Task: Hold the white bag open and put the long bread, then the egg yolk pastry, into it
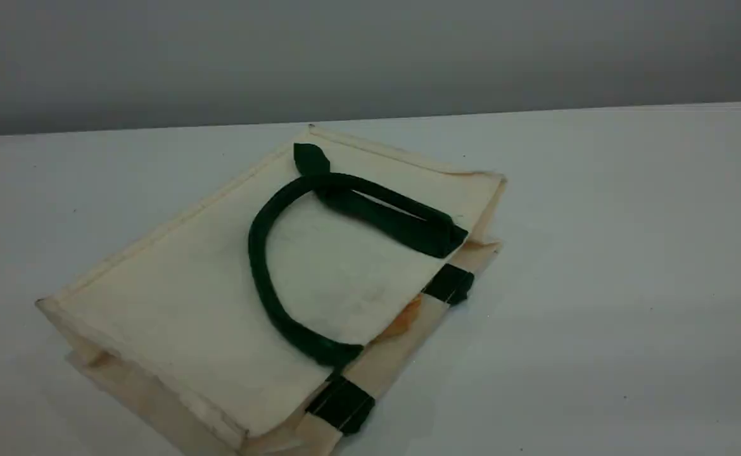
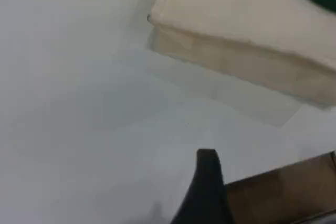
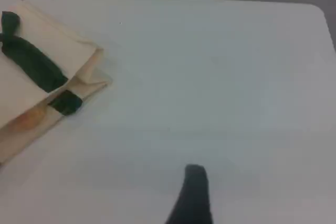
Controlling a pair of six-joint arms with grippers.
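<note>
The white bag (image 1: 206, 285) lies flat on its side on the table, its dark green handle (image 1: 258, 266) looped over the upper face. Its mouth faces right, and an orange patch (image 1: 403, 320) shows there; I cannot tell what it is. The long bread and the egg yolk pastry are out of view. Neither arm shows in the scene view. In the left wrist view one dark fingertip (image 2: 207, 163) hangs over bare table, short of the bag's corner (image 2: 252, 3). The right gripper's fingertip (image 3: 195, 177) hangs over bare table to the right of the bag's mouth (image 3: 58, 38). Nothing is at either tip.
The white table (image 1: 630, 253) runs back to a grey wall. A brown surface (image 2: 283, 195) shows past the table's edge in the left wrist view. The table's rounded far corner (image 3: 317, 9) shows in the right wrist view.
</note>
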